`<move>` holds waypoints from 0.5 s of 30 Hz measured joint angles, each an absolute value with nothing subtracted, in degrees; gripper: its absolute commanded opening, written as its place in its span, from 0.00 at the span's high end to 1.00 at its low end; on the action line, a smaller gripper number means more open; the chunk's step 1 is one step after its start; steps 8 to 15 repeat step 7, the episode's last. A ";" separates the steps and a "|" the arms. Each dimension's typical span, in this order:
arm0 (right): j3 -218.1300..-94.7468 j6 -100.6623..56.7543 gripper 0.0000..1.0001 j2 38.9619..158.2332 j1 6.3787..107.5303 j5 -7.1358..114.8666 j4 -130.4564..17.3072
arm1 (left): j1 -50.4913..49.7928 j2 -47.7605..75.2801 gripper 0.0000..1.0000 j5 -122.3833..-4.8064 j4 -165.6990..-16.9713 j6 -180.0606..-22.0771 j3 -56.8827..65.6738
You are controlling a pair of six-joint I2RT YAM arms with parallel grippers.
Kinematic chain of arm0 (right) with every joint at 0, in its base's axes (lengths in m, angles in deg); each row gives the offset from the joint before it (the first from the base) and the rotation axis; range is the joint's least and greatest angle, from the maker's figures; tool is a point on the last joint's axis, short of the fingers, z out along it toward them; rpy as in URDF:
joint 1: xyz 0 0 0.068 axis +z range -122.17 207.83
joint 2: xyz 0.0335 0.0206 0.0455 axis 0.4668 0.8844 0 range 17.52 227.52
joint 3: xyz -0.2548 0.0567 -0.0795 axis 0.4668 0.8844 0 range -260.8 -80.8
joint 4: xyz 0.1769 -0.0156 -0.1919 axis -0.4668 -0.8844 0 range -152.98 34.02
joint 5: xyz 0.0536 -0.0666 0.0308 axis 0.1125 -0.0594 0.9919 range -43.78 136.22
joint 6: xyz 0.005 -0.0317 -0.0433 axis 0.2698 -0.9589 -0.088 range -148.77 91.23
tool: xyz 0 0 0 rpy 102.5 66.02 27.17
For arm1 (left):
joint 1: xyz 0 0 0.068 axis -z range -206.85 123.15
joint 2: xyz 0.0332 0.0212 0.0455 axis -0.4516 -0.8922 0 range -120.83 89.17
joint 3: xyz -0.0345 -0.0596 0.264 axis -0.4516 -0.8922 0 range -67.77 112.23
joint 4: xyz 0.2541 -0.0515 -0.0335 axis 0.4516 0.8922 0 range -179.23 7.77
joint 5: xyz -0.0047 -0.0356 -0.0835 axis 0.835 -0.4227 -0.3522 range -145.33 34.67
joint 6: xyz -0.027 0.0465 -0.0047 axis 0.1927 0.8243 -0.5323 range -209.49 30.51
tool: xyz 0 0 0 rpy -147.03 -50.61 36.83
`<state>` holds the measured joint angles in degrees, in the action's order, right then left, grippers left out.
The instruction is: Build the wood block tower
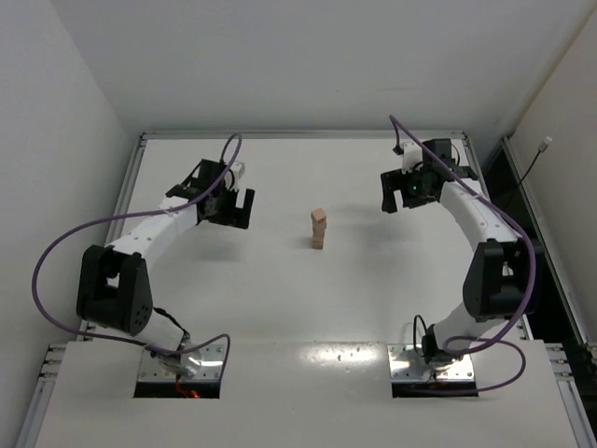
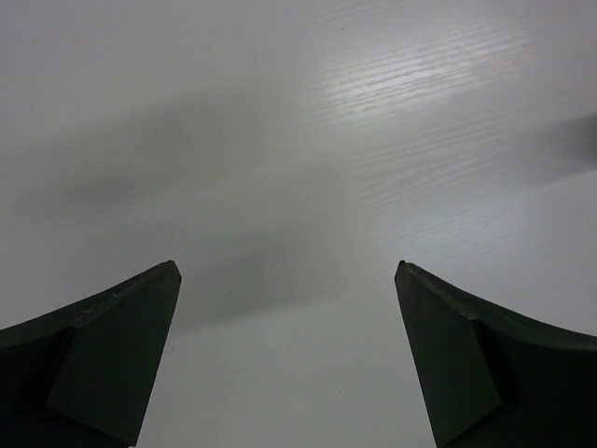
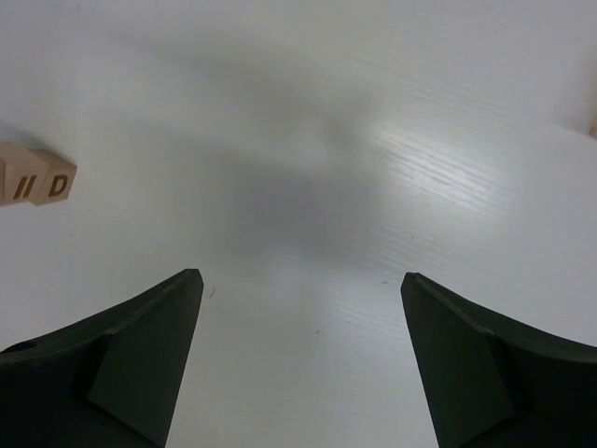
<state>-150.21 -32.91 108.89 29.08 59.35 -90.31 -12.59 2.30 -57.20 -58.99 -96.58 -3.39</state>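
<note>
The tower (image 1: 319, 229), a narrow column of about three light-tan wood blocks, stands on the white table (image 1: 308, 308) midway between the arms. My left gripper (image 1: 242, 211) is open and empty to the tower's left, well apart from it. In the left wrist view the gripper (image 2: 284, 271) shows only bare table between its fingers. My right gripper (image 1: 397, 202) is open and empty to the tower's right. In the right wrist view the gripper (image 3: 298, 275) is over bare table, and tan blocks with dark marks (image 3: 37, 177) show at the left edge.
A metal rail (image 1: 298, 135) runs along the table's far edge, and white walls close the left and back. A thin tan sliver (image 3: 593, 126) shows at the right edge of the right wrist view. Purple cables loop beside both arms.
</note>
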 measured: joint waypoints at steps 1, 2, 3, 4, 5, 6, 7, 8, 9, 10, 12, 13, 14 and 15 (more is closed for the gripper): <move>-150.91 -32.91 0.13 109.30 29.08 58.74 -90.04 | -12.50 2.69 0.00 -56.48 -59.08 -96.76 -4.38; -151.37 -32.93 0.13 109.76 29.08 58.23 -89.58 | -12.30 3.04 0.00 -55.78 -59.36 -96.98 -5.08; -151.83 -33.04 0.13 110.24 29.08 57.78 -89.32 | -12.26 3.43 0.00 -55.13 -59.78 -97.11 -5.51; -152.11 -33.09 0.13 110.66 29.08 57.23 -89.10 | -12.28 3.74 0.00 -54.73 -60.02 -97.30 -5.62; -152.29 -33.11 0.13 111.03 29.08 56.88 -88.99 | -12.32 4.13 0.00 -54.27 -60.41 -97.50 -5.71; -152.37 -33.11 0.13 111.34 29.08 56.66 -88.99 | -12.32 4.48 0.00 -53.92 -60.81 -97.61 -5.71; -152.42 -33.13 0.13 111.67 29.08 56.53 -89.06 | -12.32 4.77 0.00 -53.66 -61.24 -97.72 -5.69; -152.42 -33.13 0.13 111.67 29.08 56.53 -89.06 | -12.32 4.77 0.00 -53.66 -61.24 -97.72 -5.69; -152.42 -33.13 0.13 111.67 29.08 56.53 -89.06 | -12.32 4.77 0.00 -53.66 -61.24 -97.72 -5.69; -152.42 -33.13 0.13 111.67 29.08 56.53 -89.06 | -12.32 4.77 0.00 -53.66 -61.24 -97.72 -5.69; -152.42 -33.13 0.13 111.67 29.08 56.53 -89.06 | -12.32 4.77 0.00 -53.66 -61.24 -97.72 -5.69; -152.42 -33.13 0.13 111.67 29.08 56.53 -89.06 | -12.32 4.77 0.00 -53.66 -61.24 -97.72 -5.69; -152.42 -33.13 0.13 111.67 29.08 56.53 -89.06 | -12.32 4.77 0.00 -53.66 -61.24 -97.72 -5.69; -152.42 -33.13 0.13 111.67 29.08 56.53 -89.06 | -12.32 4.77 0.00 -53.66 -61.24 -97.72 -5.69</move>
